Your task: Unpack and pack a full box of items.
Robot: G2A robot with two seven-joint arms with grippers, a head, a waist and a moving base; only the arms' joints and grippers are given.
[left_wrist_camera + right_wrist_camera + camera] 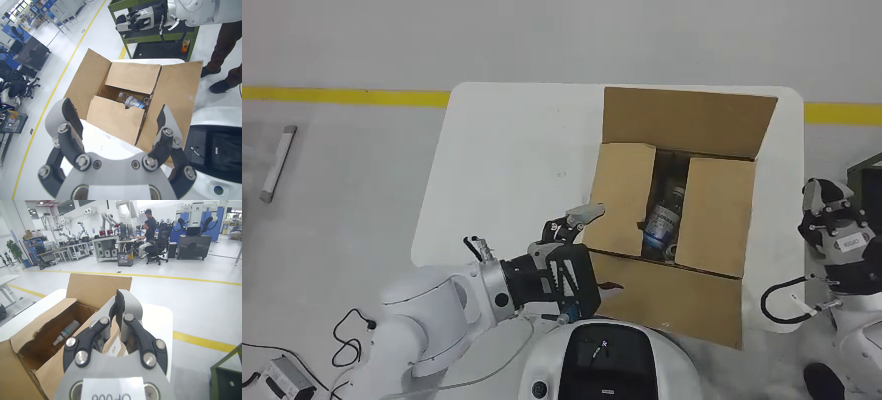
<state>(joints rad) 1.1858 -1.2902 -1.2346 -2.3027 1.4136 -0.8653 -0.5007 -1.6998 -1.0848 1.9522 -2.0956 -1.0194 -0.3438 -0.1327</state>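
My left gripper [596, 250] sits low in the centre of the top view, at the near left corner of the cardboard box [712, 230]. Its fingers [72, 115] are spread wide with nothing between them. The left wrist view shows open air between the pads, with the white table [502, 150] and the box's near flap beyond. I can't tell whether the upper fingertip brushes that flap or only hangs over it.

My right gripper [834, 228] is at the right edge of the top view, off the table and apart from the box. Its pads [118, 306] are pressed together and hold nothing.

The box stands in the right half of the table. Its far and near flaps are folded out and its two side flaps lie partly over the opening. In the gap between them lies a clear bottle [664, 222] with a white and blue label, resting on its side.
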